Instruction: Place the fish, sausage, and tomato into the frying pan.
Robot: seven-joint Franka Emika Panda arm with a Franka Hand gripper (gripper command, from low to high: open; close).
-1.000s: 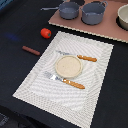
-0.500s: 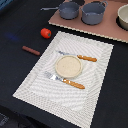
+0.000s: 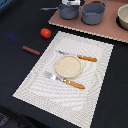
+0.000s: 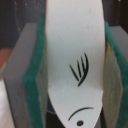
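In the wrist view my gripper [image 4: 74,85] is shut on the fish [image 4: 75,55], a flat white piece held between the green pads [image 4: 35,75]. In the exterior view only a bit of the gripper [image 3: 72,2] shows at the top edge, right above the frying pan [image 3: 68,11], whose thin handle points to the exterior view's left. The tomato [image 3: 45,33] sits on the dark table. The sausage [image 3: 31,50] lies nearer, left of the striped mat [image 3: 95,85].
A larger grey pot [image 3: 93,12] stands beside the pan on a brown board [image 3: 100,27], with a pale bowl [image 3: 123,16] at the right edge. On the mat are a tan plate [image 3: 67,66] and two orange-handled pieces of cutlery [image 3: 75,84].
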